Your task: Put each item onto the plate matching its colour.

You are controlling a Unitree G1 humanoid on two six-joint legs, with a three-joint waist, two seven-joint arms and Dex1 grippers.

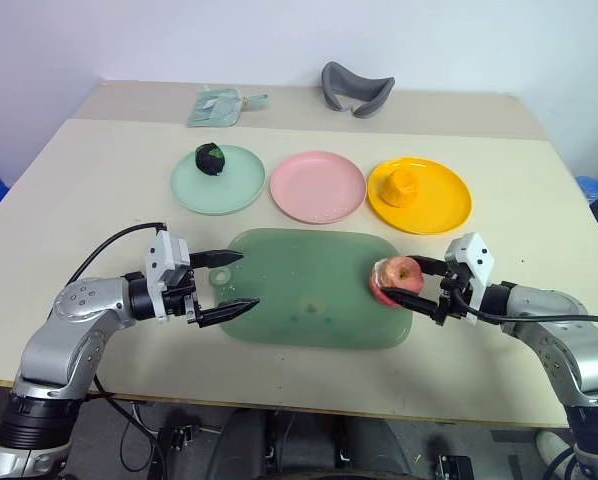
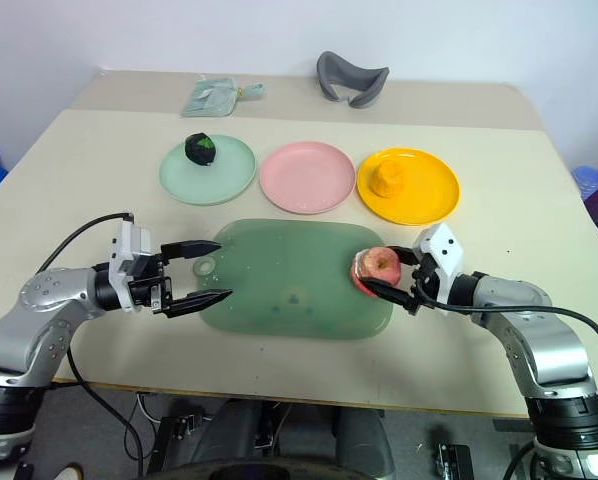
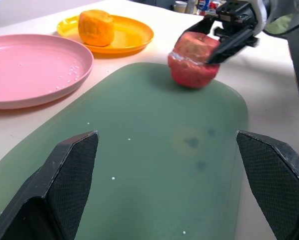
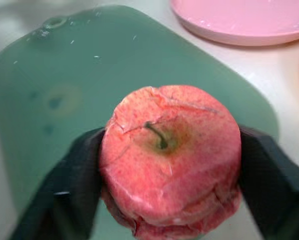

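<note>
A: Nearest row first; what is seen at the left gripper (image 1: 227, 285)?

B: Fingers are spread wide, nothing is held between them; it is poised over the left end of the translucent green cutting board (image 1: 299, 300), pointed toward the board's middle.

A: And the right gripper (image 1: 416, 283)?

B: It is clamped on the pink-red apple (image 1: 397, 281); one black finger is pressed against each side of the fruit, as is shown close up in the right wrist view (image 4: 169, 157); the apple is located at the right end of the board, stem up; whether it is resting on the board or just lifted cannot be told.

A: Middle row?

B: Three plates are lined up just beyond the board; the mint green plate (image 1: 241, 190) is placed on the left, the pink plate (image 1: 317, 186) in the centre, the yellow plate (image 1: 441, 205) on the right; the plates are set close together but apart.

A: Contents?

B: The dark ball with a green patch (image 1: 210, 158) is seated on the mint green plate, toward its far left; the orange-yellow lump (image 1: 399, 186) is seated on the yellow plate; nothing is carried by the pink plate.

A: Far edge?

B: A pale green pouch (image 1: 217, 104) is laid behind the green plate; a grey curved object (image 1: 356, 89) is laid behind the pink and yellow plates; all is supported by the beige table (image 1: 99, 180).
</note>
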